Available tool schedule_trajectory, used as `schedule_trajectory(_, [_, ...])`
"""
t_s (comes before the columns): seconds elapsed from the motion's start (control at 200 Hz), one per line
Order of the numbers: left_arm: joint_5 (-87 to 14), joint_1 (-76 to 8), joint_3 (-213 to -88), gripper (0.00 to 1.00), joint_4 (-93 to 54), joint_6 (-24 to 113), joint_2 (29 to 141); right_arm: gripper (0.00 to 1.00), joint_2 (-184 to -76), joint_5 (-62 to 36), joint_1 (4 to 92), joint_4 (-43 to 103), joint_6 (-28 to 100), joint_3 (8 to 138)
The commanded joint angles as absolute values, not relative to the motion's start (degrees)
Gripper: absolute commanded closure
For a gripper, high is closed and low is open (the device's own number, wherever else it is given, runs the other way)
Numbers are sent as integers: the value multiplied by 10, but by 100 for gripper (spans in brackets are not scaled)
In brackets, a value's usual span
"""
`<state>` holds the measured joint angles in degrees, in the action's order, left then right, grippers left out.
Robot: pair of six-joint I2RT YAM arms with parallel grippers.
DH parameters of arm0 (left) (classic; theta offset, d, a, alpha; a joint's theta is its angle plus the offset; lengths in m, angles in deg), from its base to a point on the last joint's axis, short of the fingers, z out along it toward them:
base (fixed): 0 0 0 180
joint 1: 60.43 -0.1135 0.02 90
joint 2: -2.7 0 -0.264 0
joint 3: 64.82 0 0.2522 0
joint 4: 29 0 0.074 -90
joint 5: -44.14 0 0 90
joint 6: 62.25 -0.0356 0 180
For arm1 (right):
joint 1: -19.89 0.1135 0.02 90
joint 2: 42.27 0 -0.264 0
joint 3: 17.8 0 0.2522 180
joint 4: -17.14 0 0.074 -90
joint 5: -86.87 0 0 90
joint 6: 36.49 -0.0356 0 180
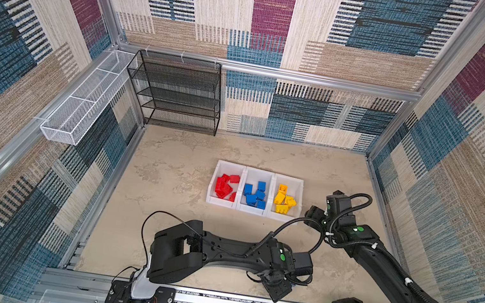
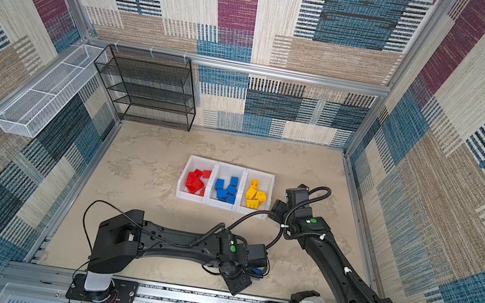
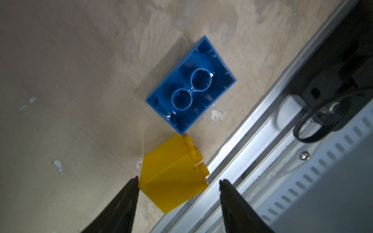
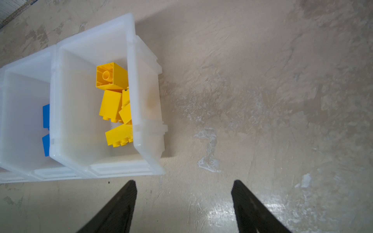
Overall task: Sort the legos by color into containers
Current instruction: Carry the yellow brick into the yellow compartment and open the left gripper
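Bare bench [image 1: 168, 179] lies open left of the bins [image 1: 252, 209]; the metal rail [image 3: 252, 145] crowds the yellow brick [image 3: 171, 177] and blue brick [image 3: 190, 84] on one side.

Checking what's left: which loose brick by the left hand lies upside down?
The blue brick: hollow underside faces up; the yellow brick lies on its side.

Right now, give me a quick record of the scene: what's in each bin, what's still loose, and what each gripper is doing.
Left bin: red bricks
Middle bin: blue bricks
Right bin: yellow bricks
Loose on table: blue oblong brick, hollow side up; yellow brick, on its side; both by the metal rail
Left gripper: open, fingers either side of the loose yellow brick, not clamped
Right gripper: open, empty, over the table near the right bin
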<state>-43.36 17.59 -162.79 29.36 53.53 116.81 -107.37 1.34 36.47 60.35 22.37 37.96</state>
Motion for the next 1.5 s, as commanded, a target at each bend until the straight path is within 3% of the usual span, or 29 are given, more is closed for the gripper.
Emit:
schedule_trajectory(0.0, [-455,176,-1649,33,324,549,1184,23,-1071,7,364,591,229,381])
schedule_trajectory(0.18, [-472,171,-1684,35,353,546,1210,23,-1073,1,362,583,229,376])
schedule_trajectory(0.461, [-472,149,-1669,53,353,552,1206,23,-1073,-1,359,581,230,375])
schedule_trajectory(0.937, [-495,77,-1655,61,344,518,1148,23,-1073,-2,358,589,233,388])
schedule_trajectory(1.182, [-503,-14,-1775,60,349,454,1165,24,-1070,-2,357,601,234,403])
schedule_trajectory(1.493, [-504,-75,-2008,58,370,401,1307,24,-1063,-7,357,618,233,412])
